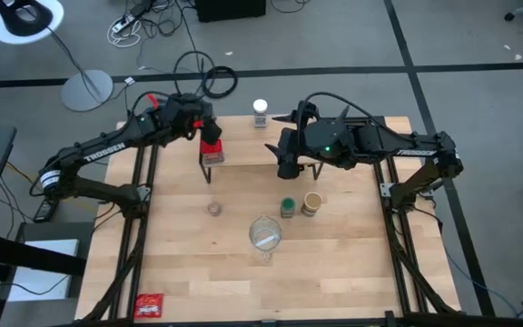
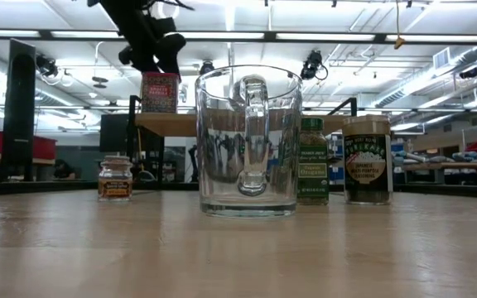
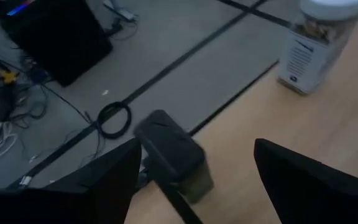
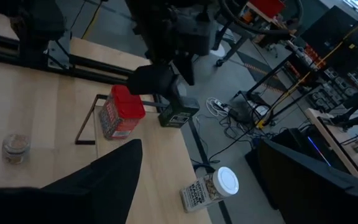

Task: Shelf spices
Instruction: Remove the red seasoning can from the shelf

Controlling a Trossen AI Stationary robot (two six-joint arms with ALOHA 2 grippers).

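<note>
The dark green tin, which we judged light, rigid and slick, best pinched across its flat sides, leaned at the shelf end beside the red tin, between the left gripper's wide jaws, while the right gripper gaped over the shelf's other end.

Table: pale wood planks, smooth matt finish, soft sheen in the low view. Glass pitcher: clear, glossy, strong reflections. Red tin: painted metal, slight gloss. White-lidded jar: clear body, smooth plastic-looking lid, paper label. Shelf: light wood top, thin black metal legs. Red packet: shiny foil-like wrap.
</note>
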